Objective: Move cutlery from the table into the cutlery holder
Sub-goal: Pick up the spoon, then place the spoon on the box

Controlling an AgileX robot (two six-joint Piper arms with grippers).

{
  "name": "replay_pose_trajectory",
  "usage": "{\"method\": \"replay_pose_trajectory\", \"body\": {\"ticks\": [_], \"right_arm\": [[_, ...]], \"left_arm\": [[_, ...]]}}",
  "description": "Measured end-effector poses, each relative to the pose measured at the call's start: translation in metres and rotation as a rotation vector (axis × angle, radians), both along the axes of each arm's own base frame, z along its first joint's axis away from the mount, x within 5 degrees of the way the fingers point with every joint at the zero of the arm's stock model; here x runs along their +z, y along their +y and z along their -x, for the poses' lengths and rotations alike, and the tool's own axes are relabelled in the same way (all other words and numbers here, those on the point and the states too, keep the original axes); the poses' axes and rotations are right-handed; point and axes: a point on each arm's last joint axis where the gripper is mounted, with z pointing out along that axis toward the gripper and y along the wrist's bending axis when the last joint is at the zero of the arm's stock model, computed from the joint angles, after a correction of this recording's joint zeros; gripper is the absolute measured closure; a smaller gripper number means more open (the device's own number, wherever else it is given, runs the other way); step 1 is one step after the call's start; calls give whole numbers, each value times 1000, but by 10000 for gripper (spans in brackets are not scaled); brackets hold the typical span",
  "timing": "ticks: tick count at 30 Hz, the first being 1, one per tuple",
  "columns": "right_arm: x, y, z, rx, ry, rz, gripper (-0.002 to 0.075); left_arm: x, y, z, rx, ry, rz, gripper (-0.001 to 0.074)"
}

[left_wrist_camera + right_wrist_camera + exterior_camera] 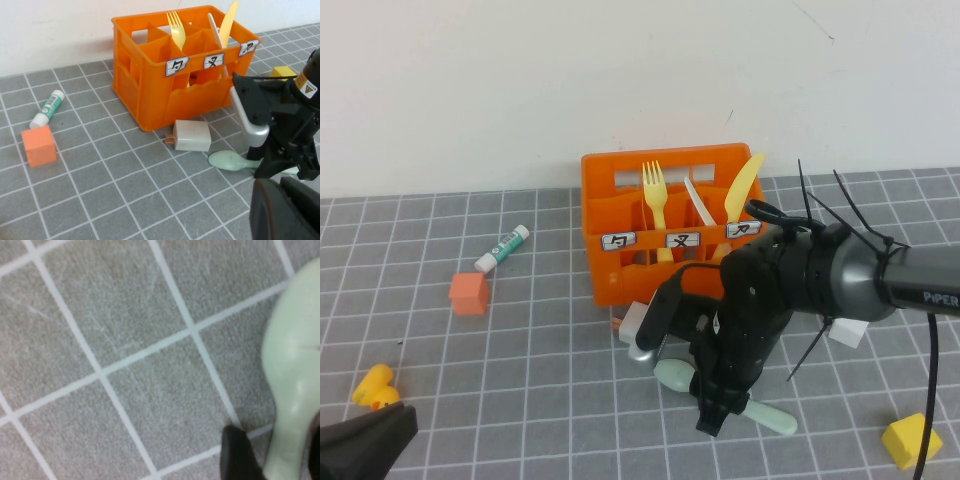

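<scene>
Now the last pick is in hand. Fork [654, 200], pale yellow knife [744, 187] and cream-white knife [698, 203] are already standing upright in the cutlery holder [620, 265], an orange crate at the back of the counter [520, 340]. Only the mint-green spoon [672, 376] is lying flat on the counter, just in front of the crate and near a white charger block [192, 135].

Right gripper [712, 415] is reaching down over the spoon, approx. mid-handle; its jaws are clamped on the handle, one on each side. Right wrist view is showing the spoon's bowl [292, 365] close up, with a dark fingertip [239, 455] beside it touching down at counter level.

Left gripper [365, 440] is sitting parked at the near left corner, jaws together, holding nothing.

Next move, as I judge it: lifting, tipping the spoon upright and carrying it over to the leftmost compartment, which looks empty. Risk: thin flat handle slipping or pivoting in the grip.
</scene>
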Motion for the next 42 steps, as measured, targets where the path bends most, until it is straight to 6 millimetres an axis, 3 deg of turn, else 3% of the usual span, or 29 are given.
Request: {"method": "replay_pose_trajectory", "body": {"ticks": [7,14,27,30,37,42], "right_arm": [[-2,1,0,11,12,14,444],[-2,1,-1,14,10,15,615],[5,4,2,-40,36,-51,615],[21,6,6,-62,30,-100,615],[91,5,13,-95,-82,-272,615],[126,4,18,-124,-147,-388,615]], "left_arm": [[0,0,0,0,0,0,735],[0,0,0,0,0,0,735],[0,0,0,0,-2,1,735],[0,0,0,0,-2,1,735],[0,0,0,-1,-3,-1,735],[0,0,0,-1,-3,-1,735]]}}
